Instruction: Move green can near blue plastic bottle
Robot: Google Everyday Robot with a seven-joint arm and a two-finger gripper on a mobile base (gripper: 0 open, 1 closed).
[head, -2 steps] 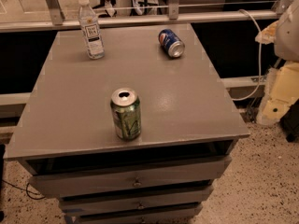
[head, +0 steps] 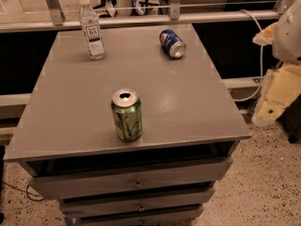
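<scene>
Tabletop (head: 188,102): grey and flat, the top of a cabinet with drawers (head: 136,185) below; it carries all three containers, with bare surface between them.

Gripper (head: 269,112): the pale, cream-coloured end of the arm, hanging off the right edge of the tabletop, above its level and well apart from every object. Whether it is spread or closed does not show from here.

Bottle (head: 91,29): clear plastic with a white cap and white label, upright at the far left corner. This is the target spot.

Green can (head: 126,116): upright near the front edge, slightly left of centre, silver top with the tab opening facing up. It is well apart from the bottle and not yet touched.

Blue can (head: 172,43): lying on its side at the far right, near the back edge, not part of the job.

Step in hand: the approach, as I judge it; the gripper has to move left over the right edge and reach the green can.

Doing it well: come in above tabletop height, grasp the can around its body rather than its rim, and keep it upright. Carry it back and left in a straight line, which stays clear of the blue can. Set it down just beside the bottle without nudging it, since a tall slim bottle will likely tip easily.
</scene>
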